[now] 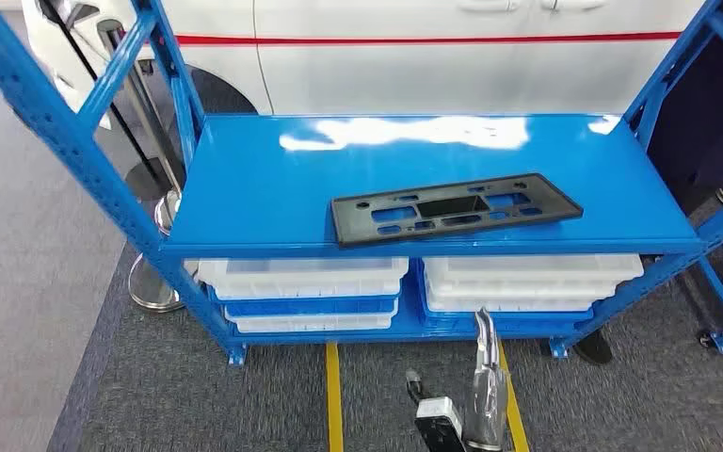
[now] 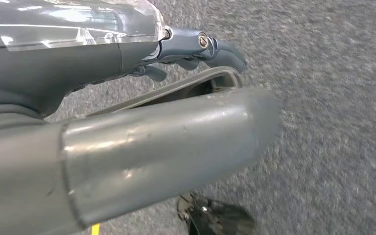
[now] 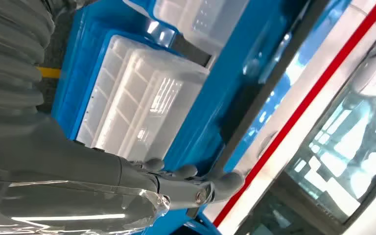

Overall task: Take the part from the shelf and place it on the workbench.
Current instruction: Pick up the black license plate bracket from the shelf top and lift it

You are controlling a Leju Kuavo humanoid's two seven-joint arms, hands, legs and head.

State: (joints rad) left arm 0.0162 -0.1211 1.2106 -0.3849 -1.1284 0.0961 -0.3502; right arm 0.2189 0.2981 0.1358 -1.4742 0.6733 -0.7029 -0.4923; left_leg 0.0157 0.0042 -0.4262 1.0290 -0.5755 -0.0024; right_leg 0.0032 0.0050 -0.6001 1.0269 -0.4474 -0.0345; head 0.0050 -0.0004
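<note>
By the front edge of your blue shelf (image 1: pixel 264 179) lies the black part (image 1: pixel 455 206); your right hand (image 3: pixel 176 181) grasps nothing, left hand's (image 2: pixel 191 54) state unclear.

Car workshop: blue steel shelf (image 1: pixel 414 179), white car (image 1: pixel 452 56), floor tape (image 1: pixel 332 395).

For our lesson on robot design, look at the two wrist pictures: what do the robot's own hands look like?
The left hand has a thick, rounded grey thumb with a dull metallic sheen, darker blue-grey fingers with a silver screw at a joint, and a clear glossy cover on its back. The right hand matches it, with a grey ribbed cover behind.
</note>
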